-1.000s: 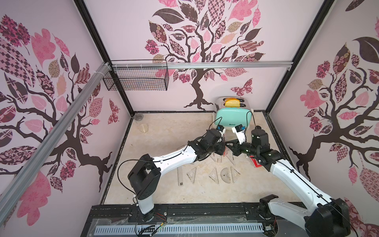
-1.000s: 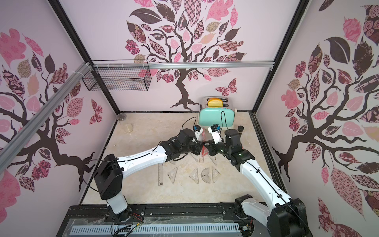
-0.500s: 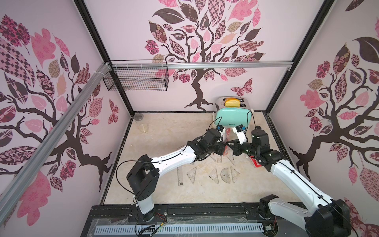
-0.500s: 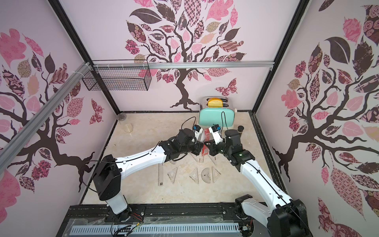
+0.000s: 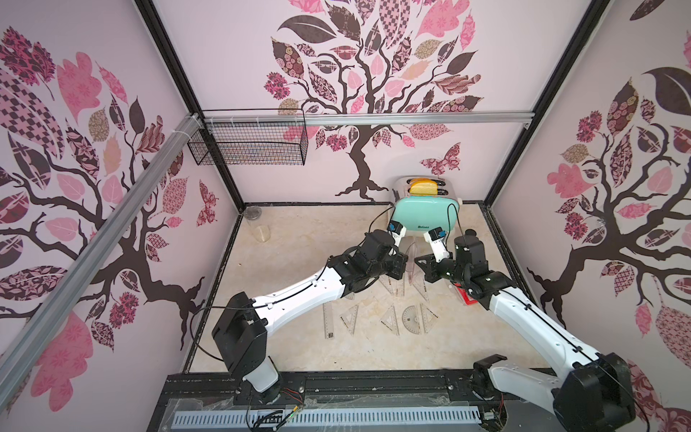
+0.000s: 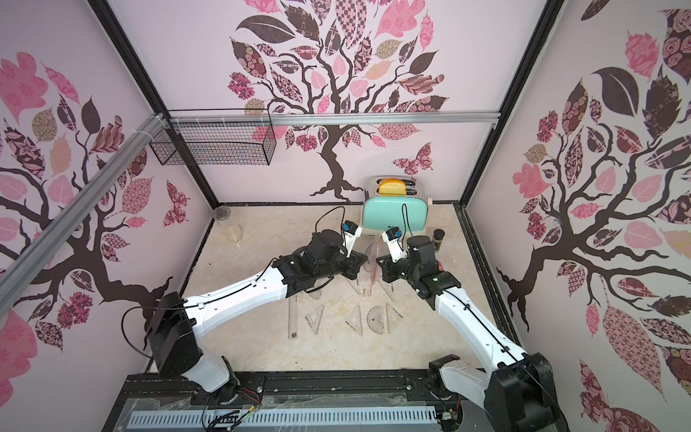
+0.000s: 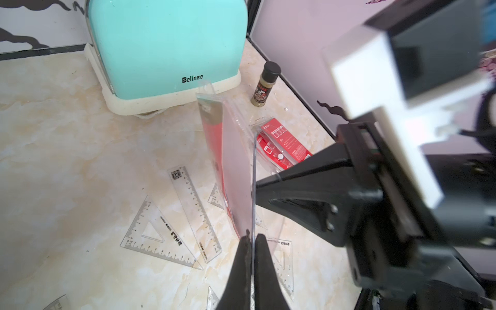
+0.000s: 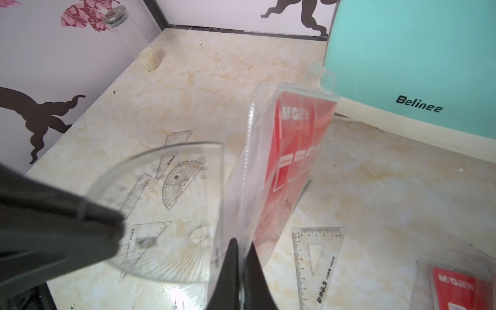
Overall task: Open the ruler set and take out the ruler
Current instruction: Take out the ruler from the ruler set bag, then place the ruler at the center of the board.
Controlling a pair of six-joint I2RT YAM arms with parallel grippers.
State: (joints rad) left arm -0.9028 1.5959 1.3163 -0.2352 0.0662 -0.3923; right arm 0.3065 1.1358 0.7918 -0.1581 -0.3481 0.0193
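Note:
The ruler set (image 8: 292,150), a clear pouch with a red card inside, hangs upright above the table in front of the toaster in both top views (image 5: 411,258) (image 6: 372,262). My right gripper (image 8: 243,243) is shut on the pouch's clear edge. My left gripper (image 7: 252,237) is shut on a clear half-round protractor ruler (image 8: 171,214) that sticks out of the pouch's side. In the left wrist view that ruler (image 7: 252,174) shows edge-on beside the pouch (image 7: 233,166). The two grippers face each other, tips almost touching.
A teal toaster (image 5: 426,217) stands right behind the pouch, with a spice bottle (image 7: 265,83) beside it. A second red ruler pack (image 7: 281,145) lies by the right wall. Several loose clear rulers and set squares (image 5: 374,318) lie on the table below. A glass jar (image 5: 258,228) stands at the back left.
The left jaws have closed the last bit onto the protractor ruler. The left arm has moved back to the left, and the right arm has hardly shifted.

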